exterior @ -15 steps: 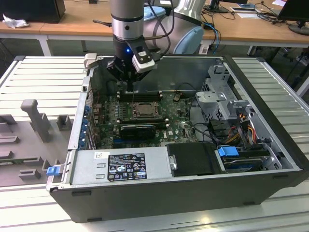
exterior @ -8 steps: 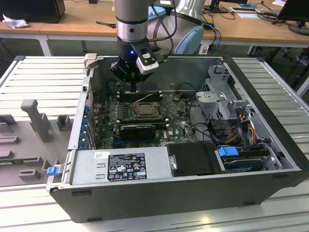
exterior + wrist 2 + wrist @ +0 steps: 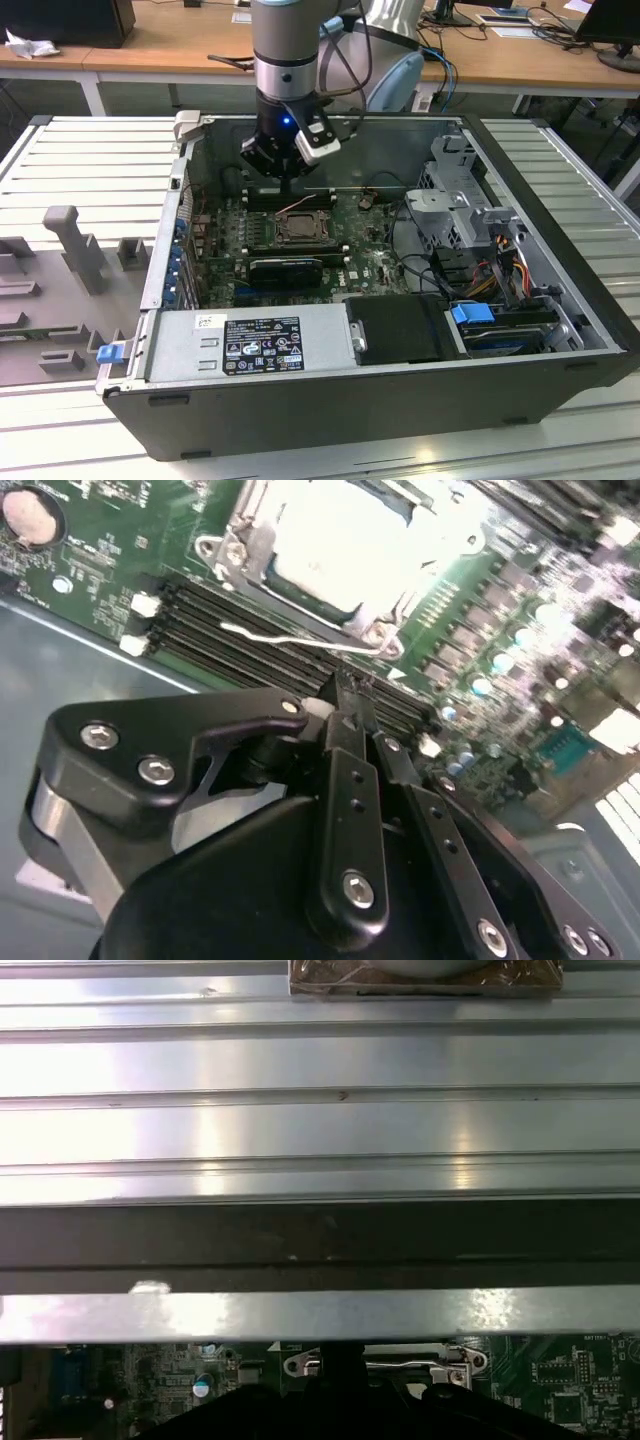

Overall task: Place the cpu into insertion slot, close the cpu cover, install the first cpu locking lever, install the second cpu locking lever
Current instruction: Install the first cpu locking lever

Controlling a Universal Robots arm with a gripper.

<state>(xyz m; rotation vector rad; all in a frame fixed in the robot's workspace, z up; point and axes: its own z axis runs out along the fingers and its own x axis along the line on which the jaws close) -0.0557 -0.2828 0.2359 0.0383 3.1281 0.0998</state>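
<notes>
Cpu (image 3: 335, 550): pale square chip, seated in the slot (image 3: 298, 229) at the middle of the green board (image 3: 90, 550) inside the open case (image 3: 560, 330).
Cover (image 3: 395, 600): metal frame lying down around the chip, its window showing the chip top.
Lever (image 3: 300, 638): thin wire rod swung up off the socket edge, its free end out over the memory slots (image 3: 215, 630), in the second wrist view; it is not latched.
Gripper (image 3: 350, 695): black, fingers drawn together with nothing between them, tips just above the memory slots beside the lever. In the exterior view the gripper (image 3: 288, 178) hangs over the far edge of the slot.
Black card (image 3: 286, 269): lies on the near side of the slot.
Case stands on a ribbed metal table (image 3: 80, 160).
</notes>
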